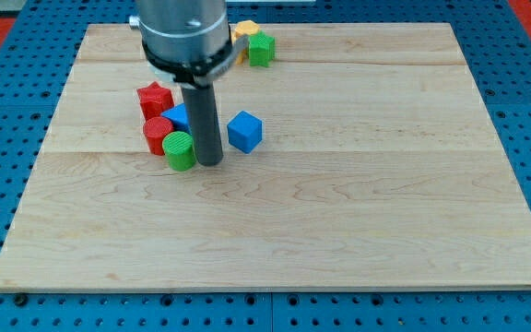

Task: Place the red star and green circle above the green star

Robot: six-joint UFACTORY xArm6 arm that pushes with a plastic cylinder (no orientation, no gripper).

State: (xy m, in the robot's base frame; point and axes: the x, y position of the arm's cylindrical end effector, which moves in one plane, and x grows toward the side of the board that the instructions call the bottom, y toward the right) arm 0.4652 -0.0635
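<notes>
My tip (pixel 209 162) rests on the board just to the right of the green circle (pixel 180 150), close to touching it. The red star (pixel 154 99) lies up and to the left of the green circle. A red cylinder (pixel 158 135) sits between them, touching the green circle's upper left. A blue block (pixel 178 118) is partly hidden behind my rod. The green star (pixel 261 49) sits near the view's top edge of the board, right of the arm's body.
A blue cube (pixel 244 131) lies just right of my rod. A yellow block (pixel 244 32) peeks out beside the green star, partly hidden by the arm. The wooden board (pixel 358 203) lies on a blue pegboard.
</notes>
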